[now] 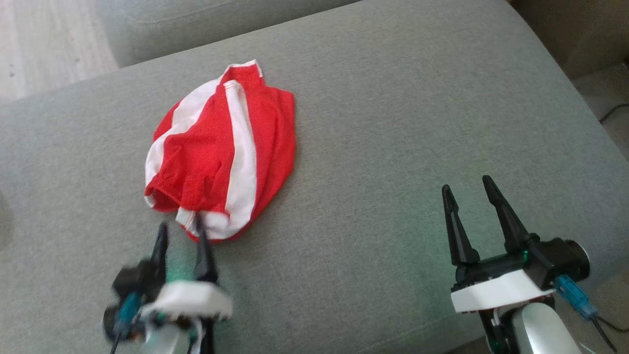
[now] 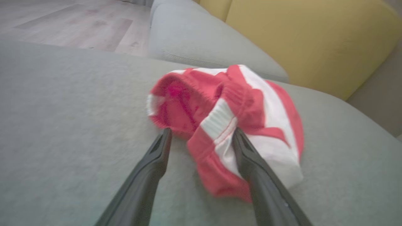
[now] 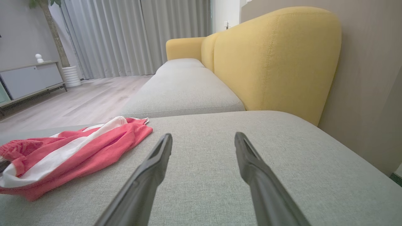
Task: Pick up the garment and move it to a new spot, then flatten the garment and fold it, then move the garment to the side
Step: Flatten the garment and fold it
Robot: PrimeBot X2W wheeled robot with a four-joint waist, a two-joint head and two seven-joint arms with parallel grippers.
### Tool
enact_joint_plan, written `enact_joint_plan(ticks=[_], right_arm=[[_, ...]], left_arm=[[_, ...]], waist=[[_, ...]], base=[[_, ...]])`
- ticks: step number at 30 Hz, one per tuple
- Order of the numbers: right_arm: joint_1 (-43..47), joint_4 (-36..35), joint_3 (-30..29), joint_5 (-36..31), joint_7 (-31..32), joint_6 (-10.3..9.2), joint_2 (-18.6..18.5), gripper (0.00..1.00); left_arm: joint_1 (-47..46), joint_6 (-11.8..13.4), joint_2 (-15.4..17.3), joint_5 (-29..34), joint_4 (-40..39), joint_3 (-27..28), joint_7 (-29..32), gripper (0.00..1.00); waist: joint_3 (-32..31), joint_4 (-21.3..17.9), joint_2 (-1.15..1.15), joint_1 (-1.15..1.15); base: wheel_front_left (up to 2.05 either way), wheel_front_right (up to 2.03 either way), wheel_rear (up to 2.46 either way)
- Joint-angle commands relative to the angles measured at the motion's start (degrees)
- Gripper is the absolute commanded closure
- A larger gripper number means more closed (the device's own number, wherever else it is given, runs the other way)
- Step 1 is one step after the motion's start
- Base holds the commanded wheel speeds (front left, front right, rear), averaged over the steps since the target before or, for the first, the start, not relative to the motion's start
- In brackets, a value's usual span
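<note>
- The left fingers (image 2: 147, 179) are nearest: spread apart, gripping nothing, low over the grey sofa cushion (image 1: 393, 123) (they are blurred in the head view).
- One of them lies against the near hem of the garment (image 1: 221, 147), the other stands over bare cushion just beside it, and a fold of the hem sits between the two.
- The right fingers (image 3: 259, 185) also stand wide open and empty, over bare cushion well apart from the garment.
- The garment, red with white stripes, lies crumpled in a loose heap on the cushion's left half, its ribbed band toward the robot.
- Beyond it come a second grey seat (image 3: 182, 91), the yellow backrest (image 3: 276, 56), pale wood floor (image 1: 49, 39) and, farthest, grey curtains (image 3: 125, 34).
</note>
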Motion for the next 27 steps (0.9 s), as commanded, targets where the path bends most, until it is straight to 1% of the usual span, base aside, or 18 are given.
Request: enact_joint_plan(ticks=[1, 6, 10, 13, 17, 19, 20, 21, 24, 27], right_arm=[[-1.0, -1.7, 0.9, -0.5, -0.6, 0.44, -0.2, 0.00], [-0.5, -1.5, 0.8, -1.1, -0.6, 0.44, -0.2, 0.00], [-0.4, -1.6, 0.6, -1.3, -0.6, 0.44, -0.2, 0.00], [-0.3, -1.6, 0.7, -1.5, -0.6, 0.44, -0.2, 0.00], [-0.5, -1.4, 1.3, -1.4, -0.6, 0.44, -0.2, 0.00], [-0.8, -1.4, 1.7, -1.3, -0.6, 0.44, -0.2, 0.00], [-1.1, -1.3, 2.0, -1.1, -0.6, 0.44, -0.2, 0.00], [-1.1, -1.2, 2.1, -0.9, -0.6, 0.44, -0.2, 0.00], [-1.1, -1.2, 2.3, -0.7, -0.6, 0.44, -0.2, 0.00], [-1.1, -1.2, 2.3, -0.6, -0.6, 0.44, -0.2, 0.00]], left_arm=[[0.7, -0.1, 0.9, 0.3, -1.8, 2.4, -0.7, 0.00], [8.3, -1.8, 0.6, 1.2, -4.4, 6.1, -0.7, 0.00], [11.4, -4.6, 0.6, 1.5, -7.7, 7.2, -0.7, 0.00], [11.4, -6.6, 2.6, 3.6, -10.3, 7.2, -0.7, 0.00], [9.2, -9.7, 6.4, 7.4, -11.2, 4.6, -0.2, 0.00], [7.7, -11.5, 7.7, 7.9, -10.9, 3.4, 1.1, 0.00], [6.1, -13.2, 9.2, 8.7, -10.2, 2.2, 2.1, 0.00], [5.4, -13.9, 9.9, 8.8, -9.8, 1.8, 2.7, 0.00], [3.0, -14.7, 10.9, 8.4, -8.3, 1.9, 3.6, 0.00], [1.4, -14.7, 11.7, 8.0, -6.7, 2.4, 4.3, 0.00]], waist=[[0.0, 0.5, 0.00, 0.00], [-0.5, 1.9, 0.00, 0.00], [-0.9, 2.8, 0.00, 0.00], [-0.8, 3.5, 0.00, 0.00], [-0.7, 3.8, 0.00, 0.00], [-0.6, 3.5, 0.00, 0.00], [-0.6, 3.0, 0.00, 0.00], [-0.5, 2.7, 0.00, 0.00], [-0.4, 1.7, 0.00, 0.00], [-0.1, 0.7, 0.00, 0.00]], base=[[0.00, 0.00, 0.00], [0.00, 0.00, 0.00], [0.00, 0.00, 0.00], [0.00, 0.00, 0.00], [0.00, 0.00, 0.00], [0.00, 0.00, 0.00], [0.00, 0.00, 0.00], [0.00, 0.00, 0.00], [0.00, 0.00, 0.00], [0.00, 0.00, 0.00]])
